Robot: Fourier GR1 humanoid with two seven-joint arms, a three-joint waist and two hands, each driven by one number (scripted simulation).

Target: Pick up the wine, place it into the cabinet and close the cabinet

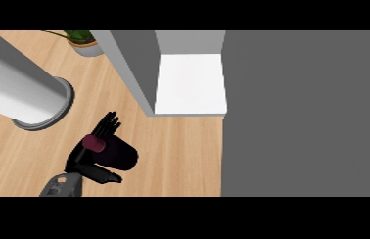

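The wine bottle [117, 155] is dark with a maroon cap [92, 142] and shows at the lower left of the head view, tilted over the wooden counter. My left hand [78, 158] is open around it, with fingers [107, 125] behind the bottle and the thumb [106, 177] on its near side. The cabinet stands up and to the right of the hand, with a white shelf [189, 83] between a grey side wall [134, 71] and the wide grey open door [296, 113]. The bottle is left of and below the shelf opening. My right hand does not show.
A large grey cylinder with a round base [33, 93] stands on the counter at the left. A potted plant [84, 41] sits at the top left. Bare wooden counter [180, 155] lies between the hand and the door.
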